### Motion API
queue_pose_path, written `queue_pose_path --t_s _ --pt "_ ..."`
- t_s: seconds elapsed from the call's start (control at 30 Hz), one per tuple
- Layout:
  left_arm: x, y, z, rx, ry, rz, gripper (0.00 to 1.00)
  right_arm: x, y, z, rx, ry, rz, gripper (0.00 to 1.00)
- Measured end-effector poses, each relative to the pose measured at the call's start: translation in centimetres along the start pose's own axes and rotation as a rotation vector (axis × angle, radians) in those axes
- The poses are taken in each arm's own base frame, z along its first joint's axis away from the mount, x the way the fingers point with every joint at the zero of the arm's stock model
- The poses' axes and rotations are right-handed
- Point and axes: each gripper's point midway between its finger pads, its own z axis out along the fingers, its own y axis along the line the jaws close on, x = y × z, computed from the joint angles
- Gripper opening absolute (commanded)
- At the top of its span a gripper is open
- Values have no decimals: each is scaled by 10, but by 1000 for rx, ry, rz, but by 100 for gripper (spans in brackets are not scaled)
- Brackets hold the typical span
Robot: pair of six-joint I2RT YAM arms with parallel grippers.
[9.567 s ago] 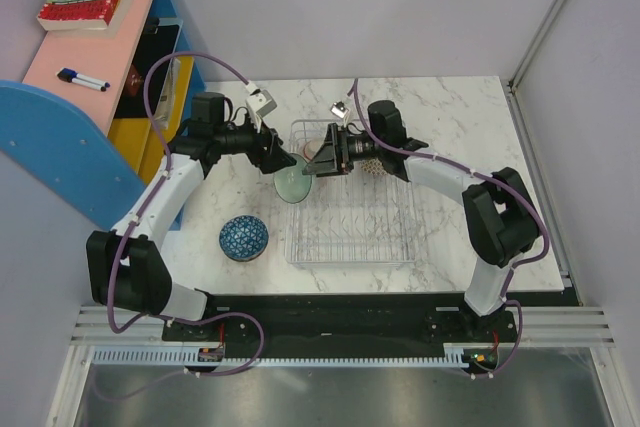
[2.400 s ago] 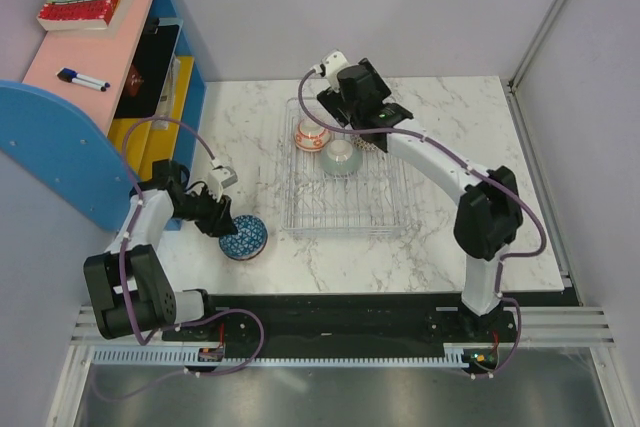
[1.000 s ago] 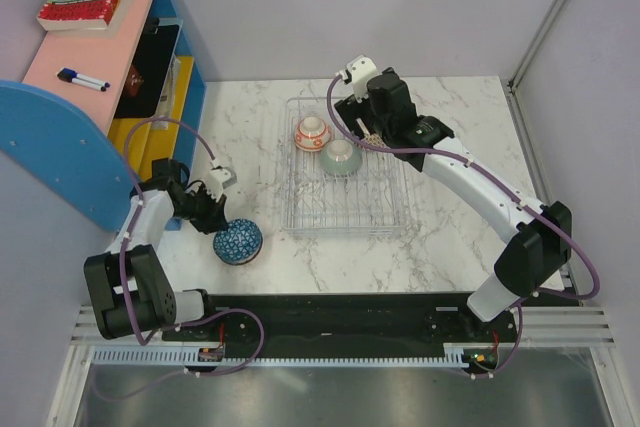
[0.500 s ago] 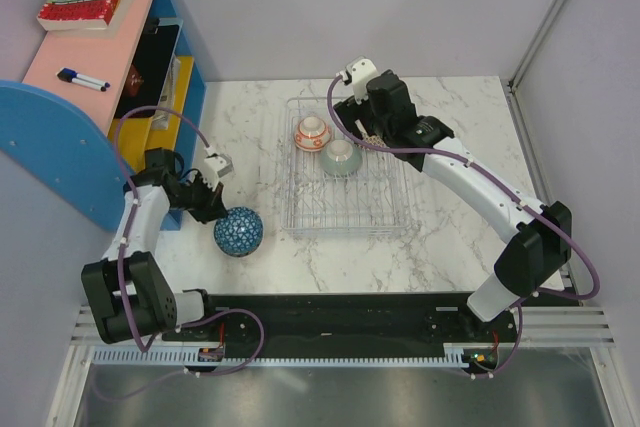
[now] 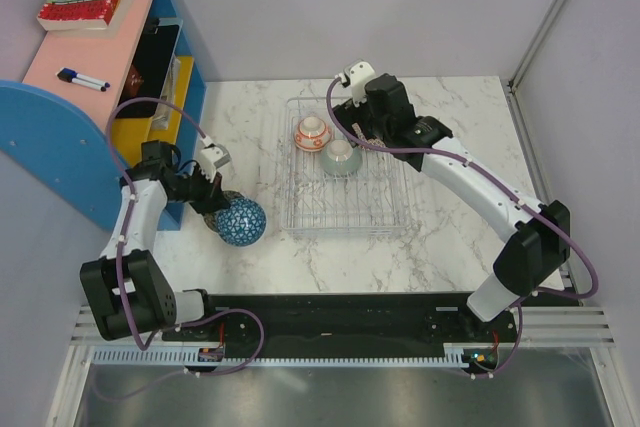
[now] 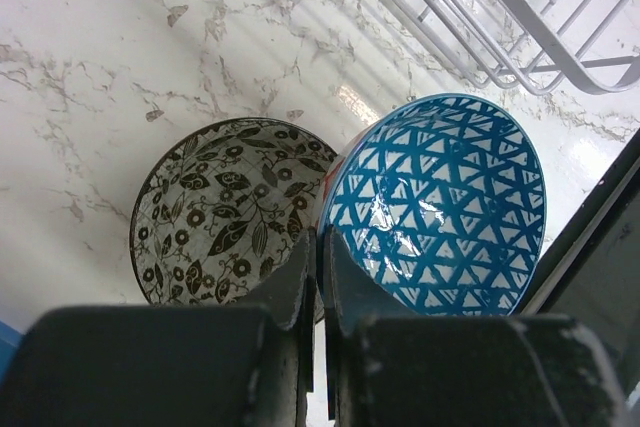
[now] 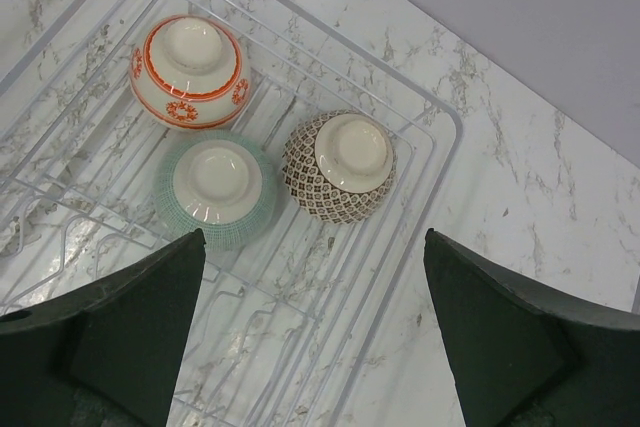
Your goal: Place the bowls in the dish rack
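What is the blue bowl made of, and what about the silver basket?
The blue bowl looks like glazed ceramic: its inside is glossy, with bright glints of light over the painted triangle pattern. It could be hard plastic; the look alone leaves that open. The basket, a dish rack, looks like metal wire with a silvery or whitish finish: thin shiny rods crossing in a grid.

The left arm (image 5: 133, 219) rose from its base at the near left, bent sharply at the elbow on the far left, and its forearm reached right. The left gripper (image 6: 320, 245) had its fingers (image 6: 292, 269) pinched together on the rim of a blue bowl (image 6: 435, 207). The right arm (image 5: 478, 185) stretched long from the near right, far and leftward, wrist angled down. The right gripper (image 7: 312, 239) hung with its jaws spread wide, gripping nothing.
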Motion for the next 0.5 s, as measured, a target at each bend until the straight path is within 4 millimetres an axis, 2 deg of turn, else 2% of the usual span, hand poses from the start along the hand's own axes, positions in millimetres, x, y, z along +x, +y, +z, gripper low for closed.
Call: queue_pose_path --t_s 0.3,0.4,0.5 --pt "9 1 10 43 22 -45 2 4 7 3 -32 11 10 98" --pt "-2 0 9 59 -14 -35 2 7 17 4 -78 19 25 98" --pt "-27 3 3 72 -81 -1 2 11 33 7 -155 33 57 97"
